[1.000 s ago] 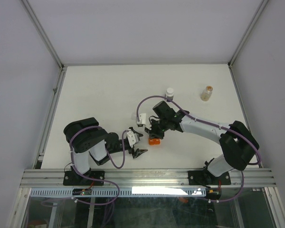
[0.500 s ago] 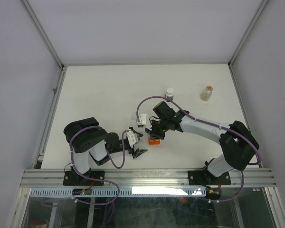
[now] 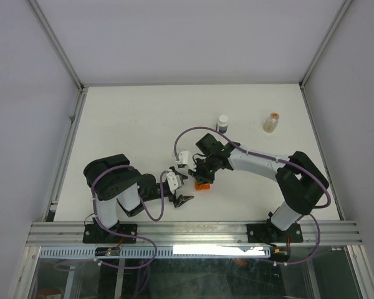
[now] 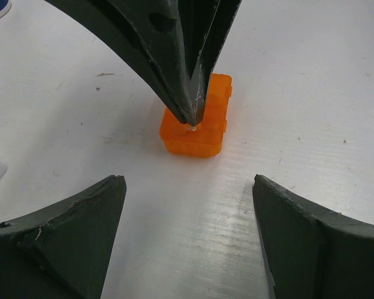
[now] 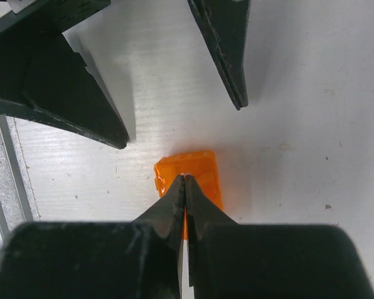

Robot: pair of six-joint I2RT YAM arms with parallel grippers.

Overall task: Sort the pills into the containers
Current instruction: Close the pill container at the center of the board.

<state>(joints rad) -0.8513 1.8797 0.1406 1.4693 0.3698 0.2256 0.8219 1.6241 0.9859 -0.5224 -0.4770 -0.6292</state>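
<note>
A stubby translucent orange cup (image 3: 203, 185) lies on the white table between the two arms. My right gripper (image 3: 201, 179) is shut, its tips (image 5: 184, 177) pressed down into the cup (image 5: 207, 169). A tiny pale speck shows right at the tips (image 4: 192, 123); I cannot tell whether it is a pill. No other pills are visible. My left gripper (image 3: 180, 185) is open and low on the table, just left of the cup (image 4: 207, 134), with only bare table between its fingers (image 4: 81, 218). A white bottle (image 3: 222, 121) and a clear vial (image 3: 272, 122) stand farther back.
The left gripper's two fingers (image 5: 227, 56) stand open short of the cup in the right wrist view. Table side rails run along the left edge (image 3: 68, 146) and right edge (image 3: 318, 143). The aluminium base rail (image 3: 193, 233) crosses the near edge.
The right arm has shifted a little to the left, its shut tips staying on the orange cup, which has not moved. The left arm has not moved.
</note>
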